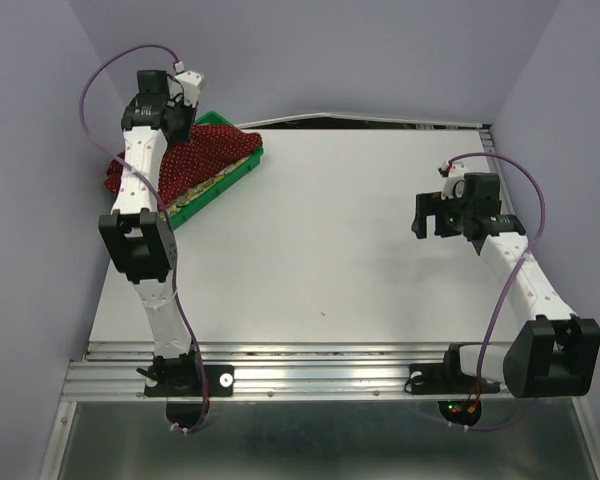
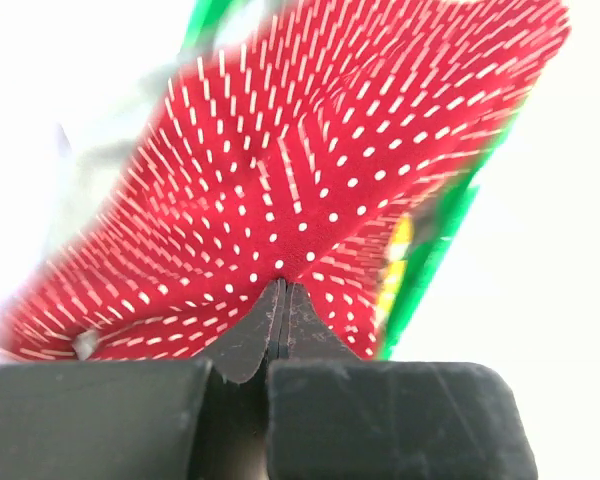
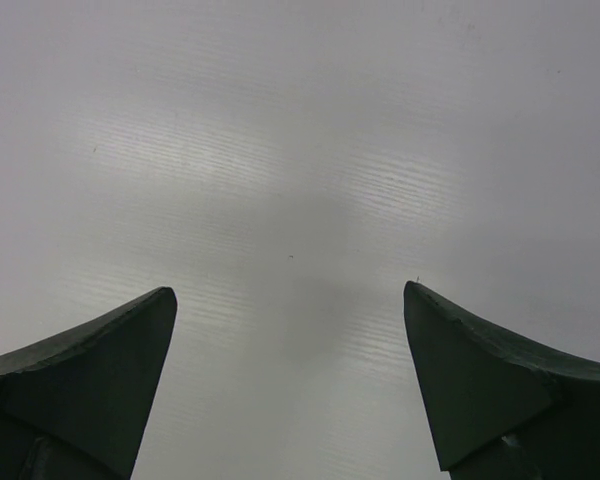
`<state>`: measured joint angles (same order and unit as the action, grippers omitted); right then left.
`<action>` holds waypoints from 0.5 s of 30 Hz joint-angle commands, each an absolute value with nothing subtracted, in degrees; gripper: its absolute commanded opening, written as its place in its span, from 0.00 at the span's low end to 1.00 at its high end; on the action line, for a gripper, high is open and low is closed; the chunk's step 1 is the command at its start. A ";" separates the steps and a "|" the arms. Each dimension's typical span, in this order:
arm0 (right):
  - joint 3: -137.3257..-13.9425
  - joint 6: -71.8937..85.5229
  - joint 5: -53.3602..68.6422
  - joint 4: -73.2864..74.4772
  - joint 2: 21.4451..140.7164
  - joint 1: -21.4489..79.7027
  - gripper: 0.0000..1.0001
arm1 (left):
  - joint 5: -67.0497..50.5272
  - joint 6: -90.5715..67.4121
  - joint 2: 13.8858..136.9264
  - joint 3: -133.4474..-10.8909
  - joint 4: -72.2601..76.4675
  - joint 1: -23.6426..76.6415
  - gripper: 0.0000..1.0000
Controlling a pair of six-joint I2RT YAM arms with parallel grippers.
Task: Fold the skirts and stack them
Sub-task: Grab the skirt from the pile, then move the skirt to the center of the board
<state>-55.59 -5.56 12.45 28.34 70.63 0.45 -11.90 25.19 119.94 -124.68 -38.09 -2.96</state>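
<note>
Findings from overhead: your left gripper (image 1: 178, 108) is at the far-left corner of the table (image 1: 320, 250), raised over the dark red dotted skirt (image 1: 205, 160). That skirt lies heaped on a green tray (image 1: 248, 160) and spills over its left side. Your right gripper (image 1: 432, 213) hangs over bare table at the right, well apart from the cloth.

Left wrist view: the jaws are pressed together, pinching a fold of the red skirt. The picture is blurred; a yellow patch (image 2: 400, 245) by the tray rim may be another skirt.

Right wrist view: the jaws stand wide apart, only plain table between them.
</note>
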 commanded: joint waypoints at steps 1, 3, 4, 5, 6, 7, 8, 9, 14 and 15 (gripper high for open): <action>-58.80 -5.10 12.66 27.95 69.70 0.70 1.00 | -19.59 24.70 108.38 -129.02 -39.28 0.00 0.00; -59.41 -4.49 12.57 28.12 69.70 0.70 1.00 | -20.91 24.17 106.10 -128.15 -39.55 3.86 0.00; -59.76 -4.31 12.48 28.21 69.70 0.70 1.00 | -22.40 24.00 105.48 -127.88 -39.72 4.74 0.00; -60.03 -4.22 12.57 28.30 69.78 0.70 1.00 | -23.28 23.99 105.03 -127.71 -39.90 6.92 0.00; -60.81 -3.87 12.66 28.56 69.87 0.70 1.00 | -24.25 23.99 104.59 -127.44 -40.42 7.99 0.00; -61.26 -3.69 12.83 28.65 70.05 0.70 1.00 | -25.13 23.99 103.81 -127.09 -40.60 9.13 0.00; -61.69 -3.52 12.83 28.91 70.14 0.70 1.00 | -26.70 23.73 103.45 -126.57 -40.61 11.58 0.00; -62.48 -3.43 12.92 29.09 70.57 0.70 1.00 | -27.50 23.73 103.19 -125.34 -40.69 12.82 0.00; -64.25 -3.08 12.57 29.35 72.33 0.18 1.00 | -30.58 24.34 100.73 -116.30 -38.86 21.61 0.00; -64.51 -3.16 12.57 29.53 72.68 0.18 1.00 | -30.67 24.52 100.29 -114.10 -37.02 22.93 0.00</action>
